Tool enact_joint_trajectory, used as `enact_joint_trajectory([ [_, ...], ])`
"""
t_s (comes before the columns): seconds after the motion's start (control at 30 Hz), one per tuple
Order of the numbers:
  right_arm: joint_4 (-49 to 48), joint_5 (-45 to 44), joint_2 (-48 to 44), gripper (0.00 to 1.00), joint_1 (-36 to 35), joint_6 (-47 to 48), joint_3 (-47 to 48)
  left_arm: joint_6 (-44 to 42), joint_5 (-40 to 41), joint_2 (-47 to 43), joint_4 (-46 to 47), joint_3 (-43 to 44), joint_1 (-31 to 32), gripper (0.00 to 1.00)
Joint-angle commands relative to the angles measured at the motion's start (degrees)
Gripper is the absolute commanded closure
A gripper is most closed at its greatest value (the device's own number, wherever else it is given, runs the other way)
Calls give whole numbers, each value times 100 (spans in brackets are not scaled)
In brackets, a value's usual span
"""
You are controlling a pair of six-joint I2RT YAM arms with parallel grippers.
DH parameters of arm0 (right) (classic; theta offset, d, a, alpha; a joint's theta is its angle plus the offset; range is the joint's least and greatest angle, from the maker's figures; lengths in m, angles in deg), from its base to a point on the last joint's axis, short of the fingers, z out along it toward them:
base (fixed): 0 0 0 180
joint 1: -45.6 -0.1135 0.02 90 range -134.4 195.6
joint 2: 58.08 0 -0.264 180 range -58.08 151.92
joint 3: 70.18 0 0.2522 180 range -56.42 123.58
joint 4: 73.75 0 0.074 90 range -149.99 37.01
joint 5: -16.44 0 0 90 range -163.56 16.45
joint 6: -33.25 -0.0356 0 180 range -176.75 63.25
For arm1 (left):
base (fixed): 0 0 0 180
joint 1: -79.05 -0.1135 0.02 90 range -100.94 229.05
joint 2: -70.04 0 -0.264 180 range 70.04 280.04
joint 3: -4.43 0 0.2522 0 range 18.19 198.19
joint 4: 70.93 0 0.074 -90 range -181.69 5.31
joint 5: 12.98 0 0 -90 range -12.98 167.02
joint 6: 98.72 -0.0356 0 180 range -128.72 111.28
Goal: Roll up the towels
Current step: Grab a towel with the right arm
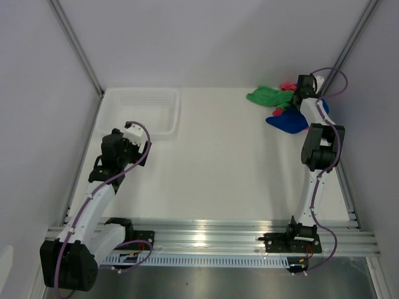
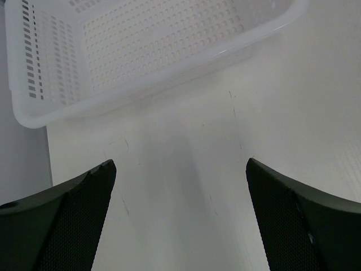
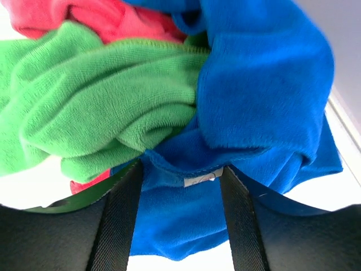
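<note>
My R end effector (image 3: 180,172), half-wide astride blue towel (image 3: 265,84) hem, grip unclear: pinch one layer, excl. green towel (image 3: 101,96).

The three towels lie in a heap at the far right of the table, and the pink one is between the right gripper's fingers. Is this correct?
Not quite. In the right wrist view, the blue towel, not the pink towel, is between the fingers of the right gripper. All three, green towel included, do lie heaped at the far right of the table.
</note>
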Motion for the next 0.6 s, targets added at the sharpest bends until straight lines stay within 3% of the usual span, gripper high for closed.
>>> enact_joint_trajectory([
  [0.0, -222, -146, -37, 43, 37, 219, 282, -86, 7, -4, 41, 71, 12, 1],
  [0.13, -161, -138, 24, 66, 81, 237, 343, -95, 16, -4, 24, 71, 12, 1],
  [0.2, -152, -164, -19, 84, 90, 263, 317, -95, 25, -21, 24, 45, 12, 1],
  [0.23, -161, -234, -54, 98, 90, 307, 274, -95, 7, -30, 33, 36, 12, 1],
  [0.37, -257, -366, -327, 100, 116, 483, 89, -113, -2, -48, 41, 27, 12, 0],
  [0.57, -511, -603, -1564, 100, 116, 562, -358, -122, -28, -135, 24, 27, 12, 0],
])
